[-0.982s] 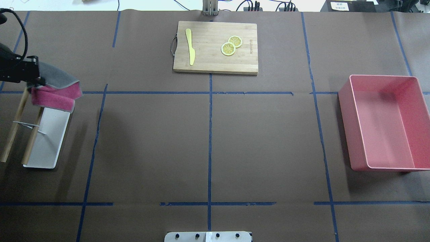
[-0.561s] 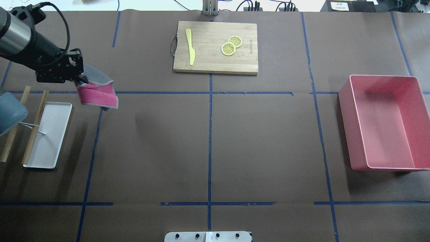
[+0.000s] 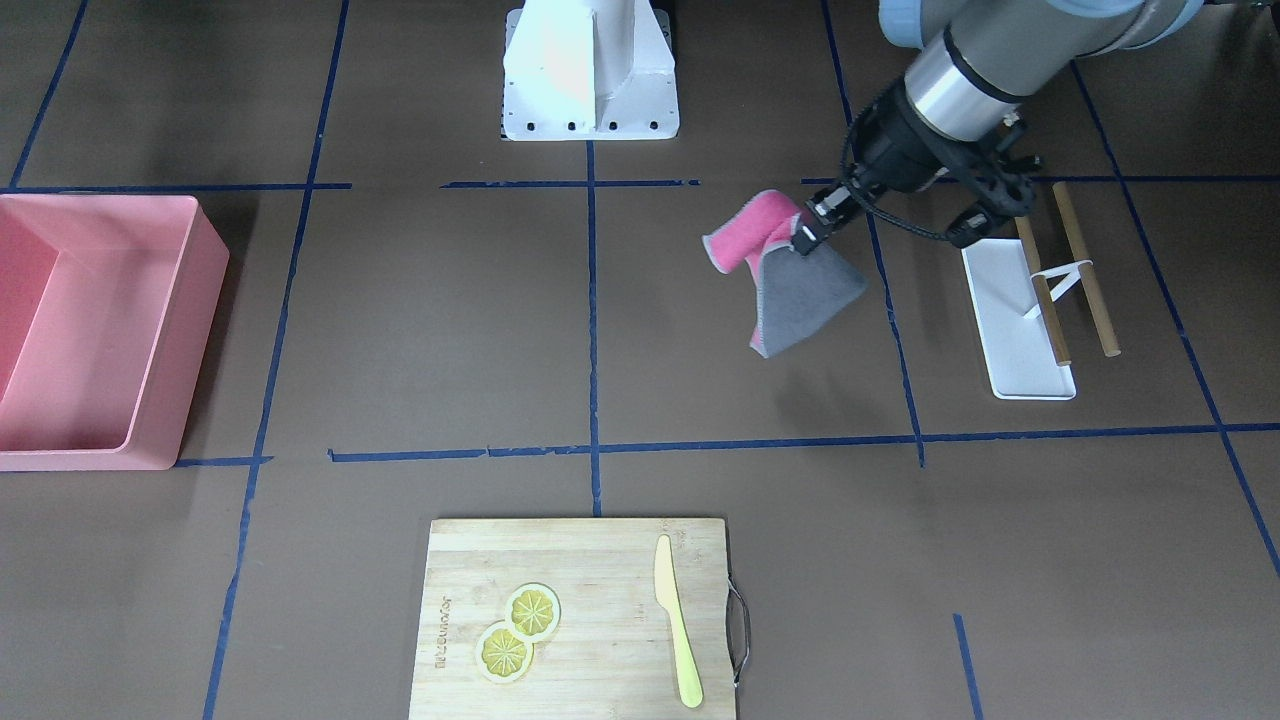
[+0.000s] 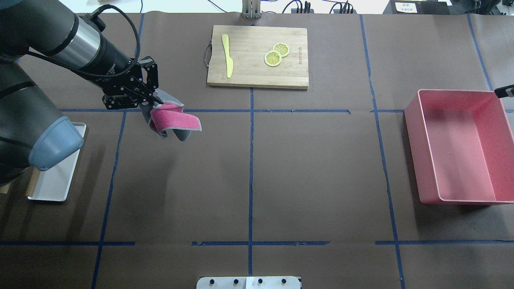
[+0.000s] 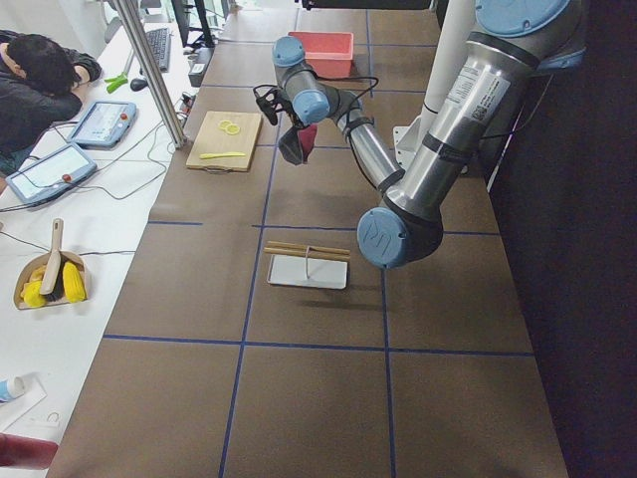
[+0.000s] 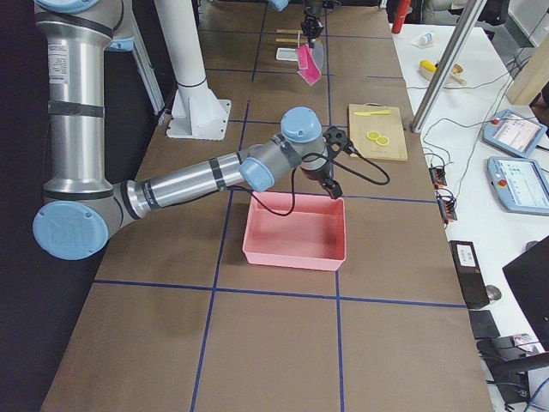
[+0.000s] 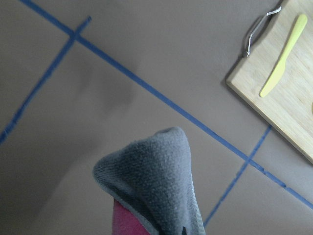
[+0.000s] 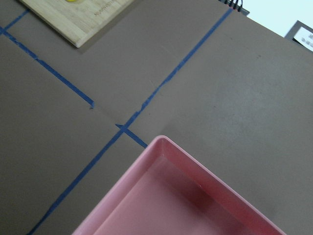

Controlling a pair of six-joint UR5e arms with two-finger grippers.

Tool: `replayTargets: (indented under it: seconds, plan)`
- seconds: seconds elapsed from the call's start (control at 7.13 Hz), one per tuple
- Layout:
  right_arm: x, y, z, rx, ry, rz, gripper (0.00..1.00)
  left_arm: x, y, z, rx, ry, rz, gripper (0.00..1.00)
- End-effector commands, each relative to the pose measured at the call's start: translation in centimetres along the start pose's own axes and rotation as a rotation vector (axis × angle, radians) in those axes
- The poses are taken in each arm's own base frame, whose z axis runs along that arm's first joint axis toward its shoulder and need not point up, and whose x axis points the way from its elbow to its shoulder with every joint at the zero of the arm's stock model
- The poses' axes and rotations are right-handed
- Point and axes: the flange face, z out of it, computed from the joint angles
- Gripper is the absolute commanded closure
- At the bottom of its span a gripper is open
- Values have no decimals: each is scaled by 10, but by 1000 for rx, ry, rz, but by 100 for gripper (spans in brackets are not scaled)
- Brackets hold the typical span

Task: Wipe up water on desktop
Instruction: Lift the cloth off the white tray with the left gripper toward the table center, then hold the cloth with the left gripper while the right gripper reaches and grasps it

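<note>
Writing: the cutting board (image 4: 257, 56) has a printed mark near its right edge, too small to read; a white label (image 4: 405, 6) on a dark box beyond the table's far edge is also unreadable.
Left gripper (image 4: 154, 100): fingers closed on one corner of a pink and grey cloth (image 4: 174, 120), which hangs folded below it, pink face up in the overhead view.
Desktop (image 4: 321, 168): directly beneath the left gripper; the cloth hangs clear of it and casts a separate shadow on it.
Change: 0.6 s ago the left gripper and cloth were just beyond the white tray (image 4: 56, 180); they have since crossed the nearby tape line toward the table's middle. The tray now lies behind the gripper, on its left.
Right gripper (image 4: 504, 91): only its tip has come into the overhead view, at the far rim of the pink bin (image 4: 413, 152); it is fully open.
Ahead and to the right of the left gripper: the cutting board, carrying a yellow knife (image 4: 227, 56) and two lemon slices (image 4: 277, 54).
Surface: matte brown, split into rectangles by blue tape.
Room: white side benches with cables and tablets (image 5: 105, 119); a person (image 5: 40, 85) in dark clothes sits there.
</note>
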Motion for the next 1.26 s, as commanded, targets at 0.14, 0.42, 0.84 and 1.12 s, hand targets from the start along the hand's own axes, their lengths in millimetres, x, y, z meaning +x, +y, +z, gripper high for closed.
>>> replayTargets:
  seconds: [0.14,0.42,0.84,1.12]
  plan:
    - [-132,-129,58,67,-122,-60,1,36,48,0,-57,36,-102,100]
    - [-225,-170,102,112,-109,-92,1,46,55,-2,-65,47,-166,100]
    - [-324,-198,126,183,-145,-133,1,95,53,25,-85,64,-263,100]
    - [-361,-205,131,214,-151,-111,1,105,47,35,-93,77,-283,100]
